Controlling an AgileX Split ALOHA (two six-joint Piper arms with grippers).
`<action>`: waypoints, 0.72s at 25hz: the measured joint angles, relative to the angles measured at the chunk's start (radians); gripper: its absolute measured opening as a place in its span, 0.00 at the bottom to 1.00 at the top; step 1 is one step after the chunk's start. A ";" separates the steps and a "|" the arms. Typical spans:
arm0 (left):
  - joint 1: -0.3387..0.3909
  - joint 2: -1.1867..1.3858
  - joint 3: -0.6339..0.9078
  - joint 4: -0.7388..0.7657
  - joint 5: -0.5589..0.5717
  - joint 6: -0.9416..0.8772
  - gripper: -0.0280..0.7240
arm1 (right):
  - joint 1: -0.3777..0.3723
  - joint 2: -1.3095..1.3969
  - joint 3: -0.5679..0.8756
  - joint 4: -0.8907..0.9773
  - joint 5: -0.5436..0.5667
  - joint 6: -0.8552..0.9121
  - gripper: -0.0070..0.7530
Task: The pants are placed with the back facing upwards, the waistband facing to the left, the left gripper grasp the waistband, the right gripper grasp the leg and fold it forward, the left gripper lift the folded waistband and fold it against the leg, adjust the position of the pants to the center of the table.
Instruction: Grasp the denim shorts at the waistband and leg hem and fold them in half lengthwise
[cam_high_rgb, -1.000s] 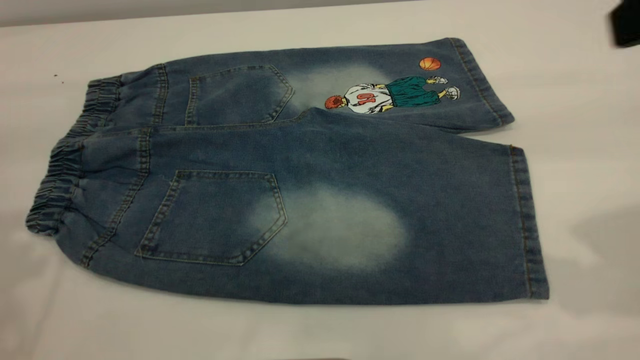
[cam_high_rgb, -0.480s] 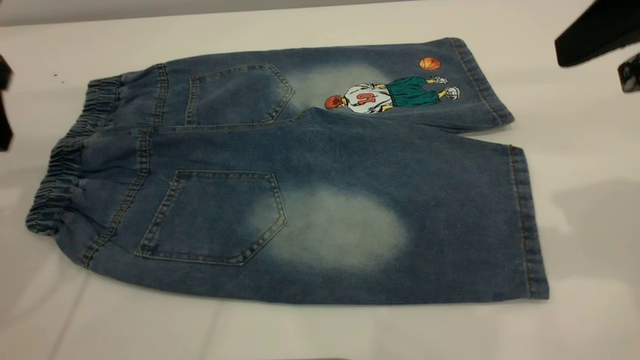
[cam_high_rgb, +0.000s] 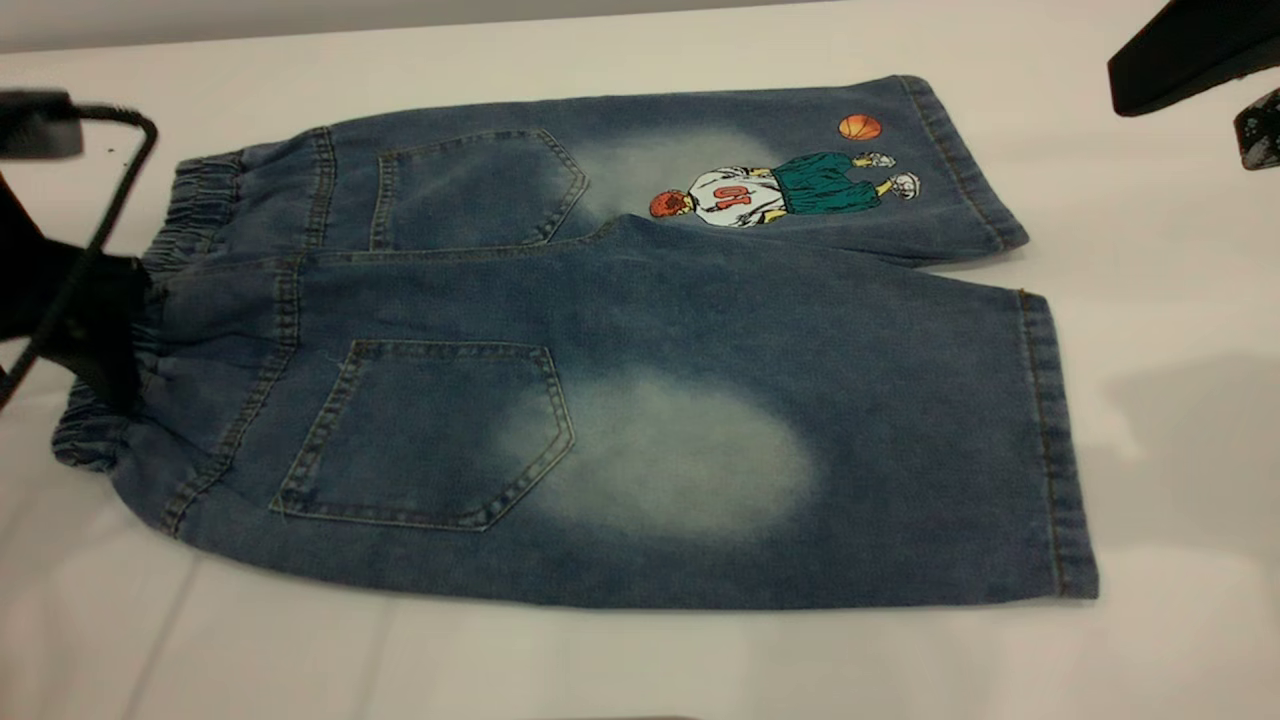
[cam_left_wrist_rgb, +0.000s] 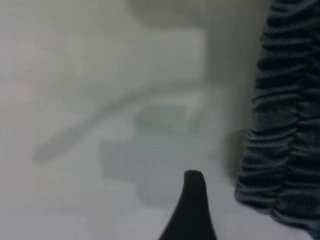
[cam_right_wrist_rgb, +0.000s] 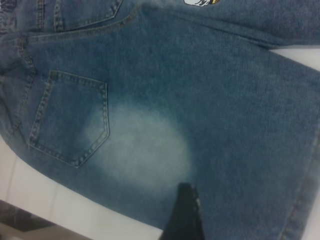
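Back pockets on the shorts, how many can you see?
2: one back pocket on the near plain leg, the other pocket on the far side, toward the waistband from the basketball player print.

left gripper (cam_high_rgb: 100, 330) low at left edge, cable looped above | right gripper (cam_high_rgb: 1255, 125) raised, far right corner

Pants (cam_high_rgb: 640, 330): blue denim, pale faded patches, tan stitching. Print (cam_high_rgb: 780, 185): player in white shirt with red number, green shorts, orange ball. Waistband (cam_high_rgb: 195, 205): darker blue, ribbed. Table (cam_high_rgb: 1150, 300): plain white. Left end effector (cam_high_rgb: 85, 320): black, black cable.
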 joint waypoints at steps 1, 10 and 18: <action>0.000 0.012 0.000 0.000 -0.010 0.001 0.79 | 0.000 0.000 0.000 0.000 -0.002 0.000 0.73; -0.025 0.094 -0.012 0.006 -0.078 0.026 0.79 | 0.000 0.000 0.000 0.002 -0.002 0.008 0.73; -0.086 0.105 -0.020 0.013 -0.091 0.026 0.44 | 0.000 0.090 0.000 -0.002 0.068 0.073 0.73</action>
